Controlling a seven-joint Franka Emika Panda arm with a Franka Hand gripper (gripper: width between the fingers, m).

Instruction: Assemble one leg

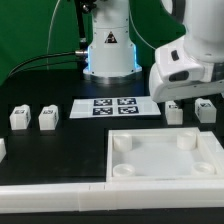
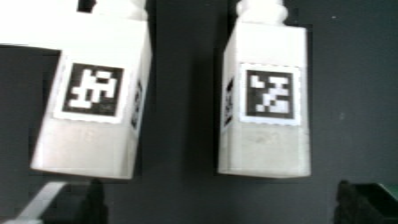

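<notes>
Two white legs with black-and-white tags lie side by side on the black table at the exterior view's right, one leg (image 1: 174, 112) nearer the middle and the other leg (image 1: 207, 110) near the edge. My gripper (image 1: 190, 96) hangs just above them. In the wrist view both show close up, one leg (image 2: 89, 105) and the other leg (image 2: 270, 100), tags facing up. My gripper (image 2: 214, 206) is open and empty, with its dark fingertips (image 2: 61, 205) spread wide at the picture's edge, clear of both legs.
Two more legs (image 1: 19, 118) (image 1: 47, 118) lie at the exterior view's left, and part of a white frame shows at the left edge (image 1: 2, 150). The marker board (image 1: 115, 107) lies mid-table. The large white square panel (image 1: 165, 160) with corner sockets lies in front. The robot base (image 1: 108, 50) stands behind.
</notes>
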